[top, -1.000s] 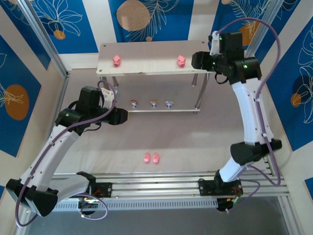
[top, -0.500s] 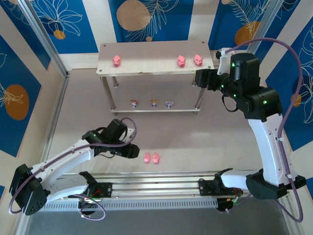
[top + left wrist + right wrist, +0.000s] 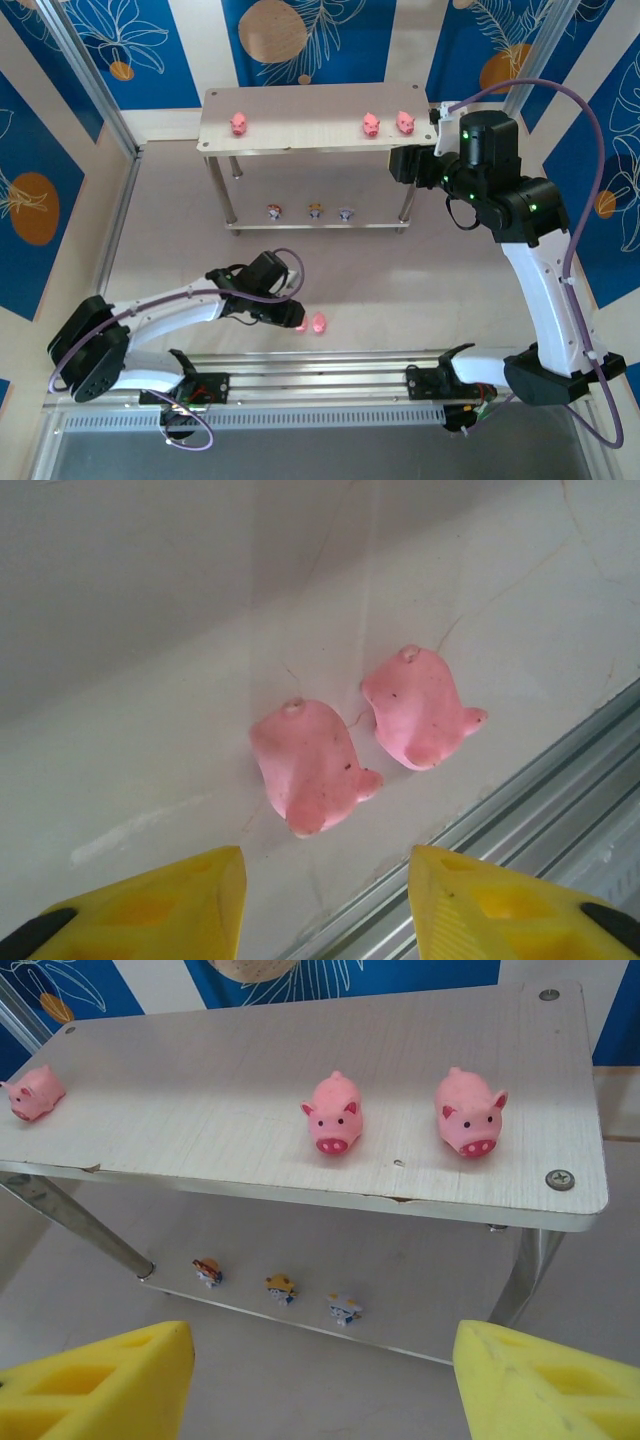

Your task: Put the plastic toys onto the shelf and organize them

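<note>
Three pink pigs stand on the shelf's pale top board (image 3: 300,137): one at the left (image 3: 238,124), two at the right (image 3: 371,125) (image 3: 405,122). In the right wrist view they appear as the left pig (image 3: 35,1092) and the right pair (image 3: 335,1112) (image 3: 468,1110), with three whitish figurines (image 3: 281,1286) on the lower board (image 3: 314,211). My right gripper (image 3: 322,1340) hangs open and empty before the shelf's right end (image 3: 398,163). Two more pigs (image 3: 305,765) (image 3: 415,708) lie on the table. My left gripper (image 3: 325,865) is open just short of the nearer one (image 3: 290,315).
An aluminium rail (image 3: 520,810) runs along the table's near edge, right beside the two loose pigs (image 3: 319,323). The shelf's slim metal legs (image 3: 75,1222) (image 3: 520,1270) stand on the table. Blue patterned walls (image 3: 330,45) close in the back and sides.
My left arm swung down from the shelf's lower board to the two pigs near the rail. My right gripper left a third pig on the top board and drew back.
</note>
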Robot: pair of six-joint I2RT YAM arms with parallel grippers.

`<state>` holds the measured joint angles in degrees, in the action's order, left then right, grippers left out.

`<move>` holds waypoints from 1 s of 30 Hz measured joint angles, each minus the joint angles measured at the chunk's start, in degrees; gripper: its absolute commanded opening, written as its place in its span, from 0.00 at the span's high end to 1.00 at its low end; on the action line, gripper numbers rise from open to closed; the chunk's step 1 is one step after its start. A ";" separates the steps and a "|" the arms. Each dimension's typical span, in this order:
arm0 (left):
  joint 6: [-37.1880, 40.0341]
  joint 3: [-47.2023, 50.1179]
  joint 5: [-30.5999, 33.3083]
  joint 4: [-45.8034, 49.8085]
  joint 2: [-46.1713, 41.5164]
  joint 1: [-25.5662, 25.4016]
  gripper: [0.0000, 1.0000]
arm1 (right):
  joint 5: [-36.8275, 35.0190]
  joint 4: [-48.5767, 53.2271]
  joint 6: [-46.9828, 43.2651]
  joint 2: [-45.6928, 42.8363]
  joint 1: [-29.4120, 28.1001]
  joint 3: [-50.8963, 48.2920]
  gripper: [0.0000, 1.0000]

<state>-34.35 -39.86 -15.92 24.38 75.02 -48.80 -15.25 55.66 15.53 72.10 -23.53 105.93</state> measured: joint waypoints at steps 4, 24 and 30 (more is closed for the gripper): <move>-0.33 0.07 -0.15 -1.49 2.54 -0.09 0.58 | 0.02 -0.50 -0.22 -0.33 0.09 0.00 0.30; 0.87 -2.08 -3.41 -3.41 9.92 -0.11 0.90 | 0.66 -1.90 -0.42 -1.55 2.58 -1.84 0.30; 1.84 -2.25 -3.85 -3.30 9.68 -0.09 0.96 | 0.68 -2.12 -0.42 -1.77 2.78 -2.73 0.30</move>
<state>-32.51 -42.11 -19.77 21.08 84.71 -48.88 -14.57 53.54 15.11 70.32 -20.75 103.20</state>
